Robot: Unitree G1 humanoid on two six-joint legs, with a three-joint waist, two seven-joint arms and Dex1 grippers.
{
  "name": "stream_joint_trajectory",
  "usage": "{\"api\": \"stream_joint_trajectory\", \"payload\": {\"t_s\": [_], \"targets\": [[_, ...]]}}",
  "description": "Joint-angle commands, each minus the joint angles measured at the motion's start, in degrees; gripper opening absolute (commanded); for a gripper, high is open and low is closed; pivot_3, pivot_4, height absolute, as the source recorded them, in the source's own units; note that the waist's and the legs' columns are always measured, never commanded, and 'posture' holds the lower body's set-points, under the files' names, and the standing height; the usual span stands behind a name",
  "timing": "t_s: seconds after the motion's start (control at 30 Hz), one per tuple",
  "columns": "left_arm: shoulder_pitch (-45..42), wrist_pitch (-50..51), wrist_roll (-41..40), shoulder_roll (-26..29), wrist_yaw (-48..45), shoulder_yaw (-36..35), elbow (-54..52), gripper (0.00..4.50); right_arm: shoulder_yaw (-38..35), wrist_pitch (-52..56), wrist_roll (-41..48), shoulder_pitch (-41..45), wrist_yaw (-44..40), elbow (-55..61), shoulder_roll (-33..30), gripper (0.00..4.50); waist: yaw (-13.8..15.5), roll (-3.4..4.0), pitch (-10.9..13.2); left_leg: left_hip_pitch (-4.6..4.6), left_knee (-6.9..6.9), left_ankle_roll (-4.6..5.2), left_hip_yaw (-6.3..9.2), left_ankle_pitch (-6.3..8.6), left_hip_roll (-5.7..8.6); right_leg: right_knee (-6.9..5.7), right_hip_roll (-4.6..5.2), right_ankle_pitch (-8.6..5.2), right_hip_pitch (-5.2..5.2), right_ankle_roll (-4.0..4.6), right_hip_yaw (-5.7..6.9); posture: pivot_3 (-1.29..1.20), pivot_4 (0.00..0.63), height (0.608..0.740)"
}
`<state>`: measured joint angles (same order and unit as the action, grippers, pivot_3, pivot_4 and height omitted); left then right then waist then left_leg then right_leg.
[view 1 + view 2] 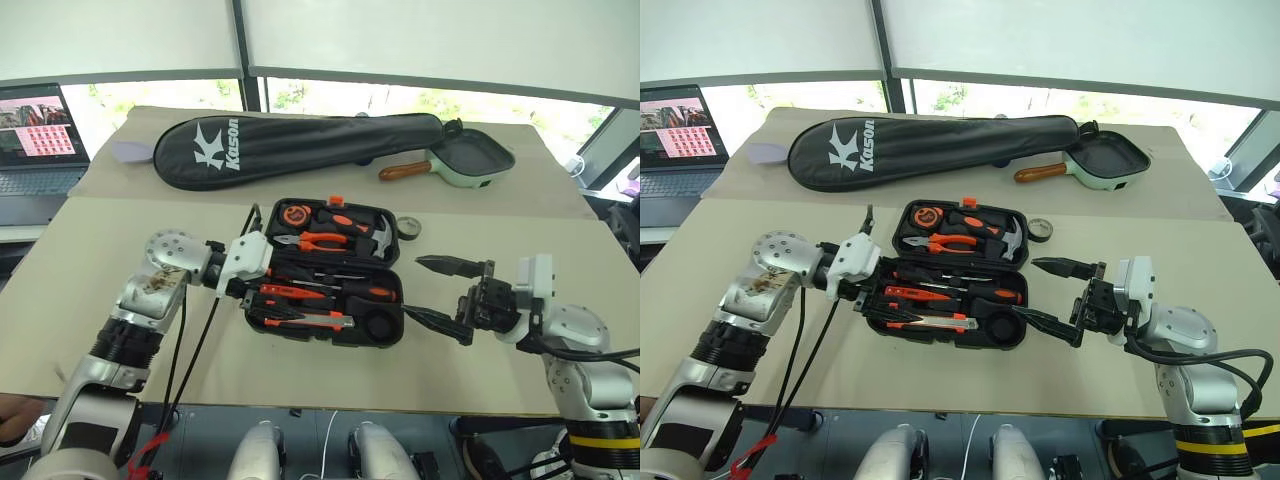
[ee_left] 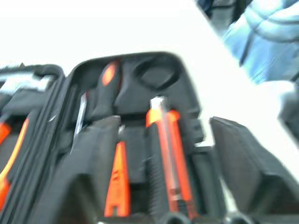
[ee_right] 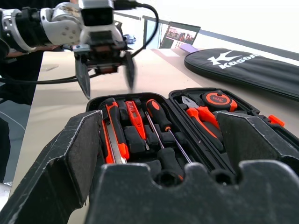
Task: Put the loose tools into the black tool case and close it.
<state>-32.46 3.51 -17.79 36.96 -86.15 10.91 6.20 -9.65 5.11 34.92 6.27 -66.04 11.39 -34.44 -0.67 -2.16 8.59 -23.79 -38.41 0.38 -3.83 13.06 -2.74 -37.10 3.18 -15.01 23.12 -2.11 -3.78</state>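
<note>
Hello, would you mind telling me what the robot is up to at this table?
It is packing tools into the black tool case, which lies open on the table with screwdrivers, a utility knife and pliers in their slots. The left gripper hovers empty over the case's left end, jaws apart. The right gripper waits open at the right end. A tape roll lies outside the case.

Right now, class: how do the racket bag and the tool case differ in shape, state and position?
The racket bag is long, soft and closed, bearing white lettering; the tool case is short, rigid and lying open, with orange-handled tools in its slots. The bag lies farther from the robot, the case nearer, between its hands. Both are black and rest on the table.
</note>
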Motion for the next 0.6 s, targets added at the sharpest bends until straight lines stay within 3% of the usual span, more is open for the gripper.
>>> {"api": "stream_joint_trajectory", "payload": {"t_s": [0.03, 0.13, 0.2, 0.43, 0.6], "targets": [[3.4, -4.3, 1.0, -1.9, 3.2, -0.9, 1.5, 1.53, -0.6, -1.6, 0.1, -0.7, 0.9, 1.9, 0.9, 4.5, 0.1, 0.0, 0.0, -0.01, -0.02, 0.0, -0.01, 0.0, 0.0, 0.0, 0.0, 0.0, 0.0, 0.0, 0.0, 0.0, 0.15, 0.74], [4.4, -7.5, 3.0, -3.2, 5.7, -0.6, 4.0, 0.47, -0.7, -1.5, 0.1, -1.2, 1.1, 2.4, 1.1, 4.5, 0.4, -0.01, 0.0, -0.05, -0.17, 0.0, 0.0, 0.0, 0.0, -0.04, 0.0, 0.0, -0.01, 0.0, 0.02, 0.0, 0.15, 0.74], [5.0, -9.5, 5.6, -4.2, 8.1, 0.2, 7.0, 0.07, -0.9, -1.3, 0.2, -1.5, 1.3, 2.9, 1.0, 4.5, 0.6, 0.0, 0.0, -0.08, -0.24, 0.01, 0.0, 0.01, 0.0, -0.05, 0.0, 0.01, -0.02, -0.02, 0.03, 0.0, 0.15, 0.74], [5.0, -13.6, 11.8, -5.0, 9.9, 3.8, 12.5, 0.07, -1.4, -0.8, 0.7, -2.2, 1.3, 3.5, 0.4, 4.5, 0.8, 0.06, 0.0, -0.01, -0.31, 0.03, -0.01, 0.02, 0.0, -0.09, 0.0, 0.02, -0.11, -0.03, 0.03, 0.0, 0.15, 0.74], [5.3, -3.7, 13.6, -6.7, 12.7, 6.9, 11.7, 0.07, -1.4, -0.7, 0.7, -2.3, 1.3, 3.6, 0.2, 4.5, 1.2, 0.2, -0.2, 0.55, -0.32, 0.05, -0.01, 0.04, 0.0, -0.01, 0.01, 0.01, -0.72, -0.05, 0.05, 0.0, 0.15, 0.74]]}}
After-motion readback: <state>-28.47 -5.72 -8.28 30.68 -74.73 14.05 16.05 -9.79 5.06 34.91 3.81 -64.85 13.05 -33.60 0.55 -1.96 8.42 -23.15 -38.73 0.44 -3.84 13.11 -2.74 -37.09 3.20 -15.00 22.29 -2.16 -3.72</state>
